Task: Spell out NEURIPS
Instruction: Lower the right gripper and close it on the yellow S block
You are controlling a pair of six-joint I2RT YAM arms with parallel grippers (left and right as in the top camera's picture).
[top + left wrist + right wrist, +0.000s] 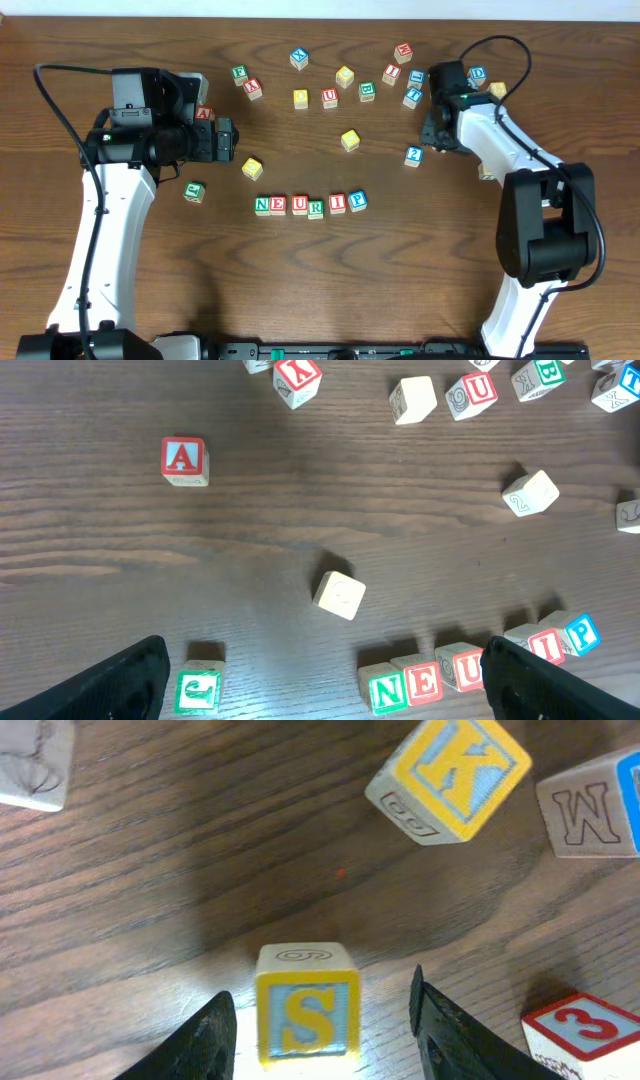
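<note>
S block (306, 1010) near K block (450, 775)

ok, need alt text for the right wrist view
A yellow S block sits on the wooden table between the open fingers of the right gripper, touching neither. Around it lie a K block, an M block, a red-edged 3 block and a pale block.

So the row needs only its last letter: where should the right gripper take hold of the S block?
Pinch the two faces flanking the S face, from above. The S block sits square between the open fingers of the right gripper, bare wood on both sides; the 3 block stands apart.
</note>
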